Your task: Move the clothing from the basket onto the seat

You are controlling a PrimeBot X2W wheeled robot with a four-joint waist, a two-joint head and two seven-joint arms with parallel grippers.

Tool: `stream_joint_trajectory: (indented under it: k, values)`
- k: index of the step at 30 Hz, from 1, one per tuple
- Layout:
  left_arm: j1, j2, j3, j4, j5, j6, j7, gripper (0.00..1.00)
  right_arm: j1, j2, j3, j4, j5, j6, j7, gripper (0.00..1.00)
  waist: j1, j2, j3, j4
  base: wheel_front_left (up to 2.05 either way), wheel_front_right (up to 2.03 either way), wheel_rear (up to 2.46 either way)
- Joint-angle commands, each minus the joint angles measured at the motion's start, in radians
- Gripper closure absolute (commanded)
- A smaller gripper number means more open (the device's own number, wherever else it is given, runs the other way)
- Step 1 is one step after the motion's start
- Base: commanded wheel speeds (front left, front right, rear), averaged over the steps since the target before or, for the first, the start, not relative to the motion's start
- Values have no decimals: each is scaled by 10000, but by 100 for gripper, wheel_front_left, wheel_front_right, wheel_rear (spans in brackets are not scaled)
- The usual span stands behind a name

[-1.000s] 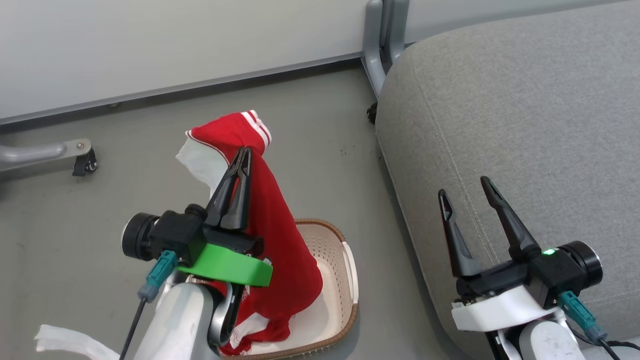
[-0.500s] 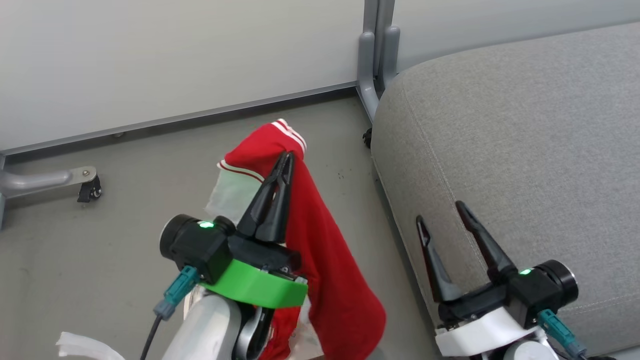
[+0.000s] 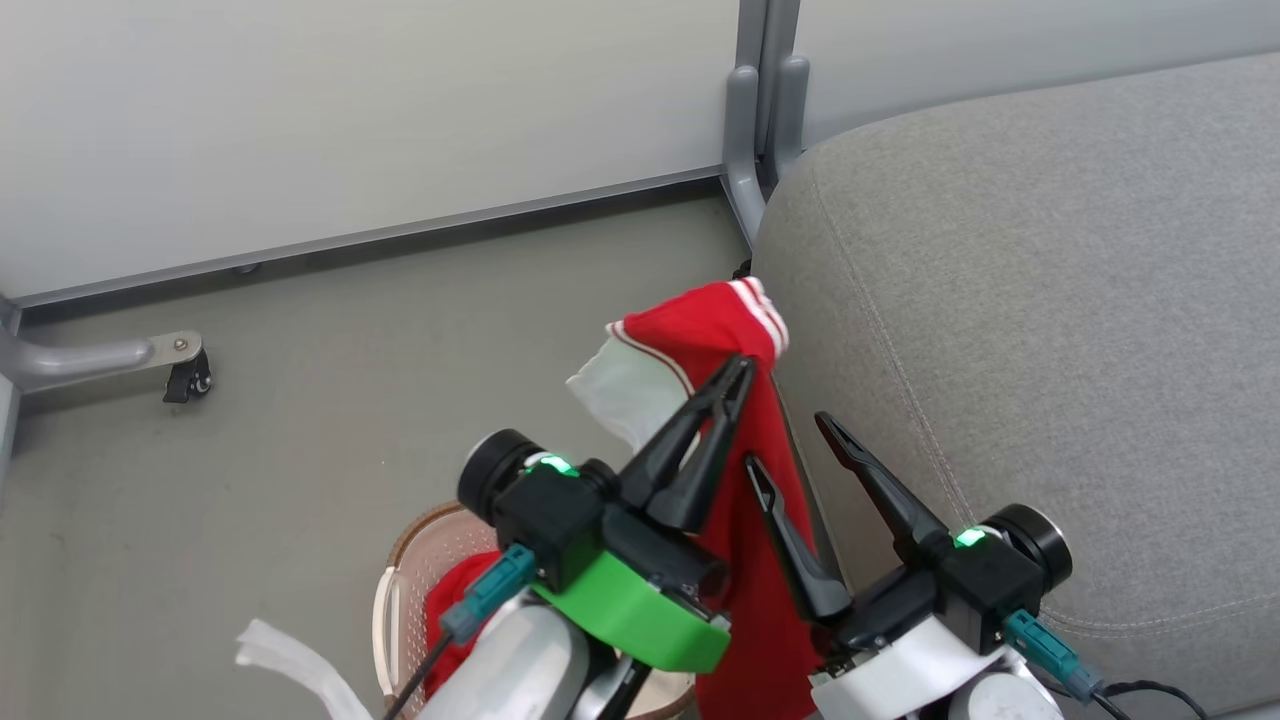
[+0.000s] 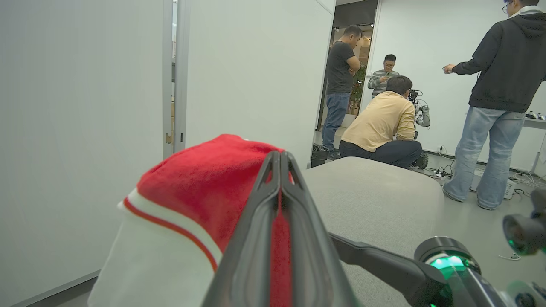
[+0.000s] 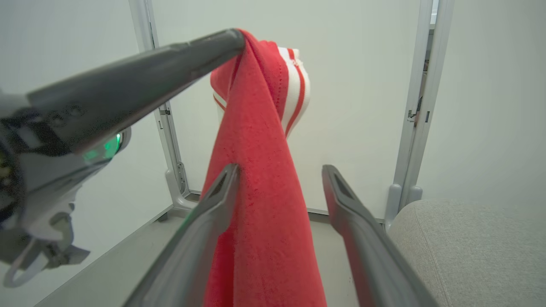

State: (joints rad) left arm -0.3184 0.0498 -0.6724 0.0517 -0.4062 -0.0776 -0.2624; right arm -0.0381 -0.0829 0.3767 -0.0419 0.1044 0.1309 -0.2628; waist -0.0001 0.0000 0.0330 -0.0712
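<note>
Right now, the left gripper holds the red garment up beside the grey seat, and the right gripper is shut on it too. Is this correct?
Not quite. The right gripper is open: the right wrist view shows its fingers wide apart. The left gripper does hold the red garment up beside the grey seat.

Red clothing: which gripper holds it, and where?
The left gripper is shut on the red garment, pinching it just below its striped edge. The right gripper is open.
</note>
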Motion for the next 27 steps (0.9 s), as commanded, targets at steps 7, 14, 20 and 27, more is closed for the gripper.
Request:
stream_joint_trajectory:
  k: [7, 14, 20, 27]
  values:
    - [-562, 14, -878, -244, -328, 193, -37, 100, -335, 31, 129, 426, 288, -3, -30, 0, 1, 0, 7, 27, 0, 0, 0]
    - [-879, 14, -1120, -504, -403, 415, -37, 100, -486, -7, 215, 959, 438, -3, -30, 50, 1, 0, 121, 114, 0, 0, 0]
    - [-960, 13, -868, -200, -349, 517, -37, 100, -322, -7, 234, 1089, 674, -3, -30, 100, 1, 0, 224, 143, 0, 0, 0]
    - [-949, 114, -848, 427, -365, 571, -5, 100, -243, -17, 197, 1105, 785, -3, -30, 100, 1, 0, 324, 128, 0, 0, 0]
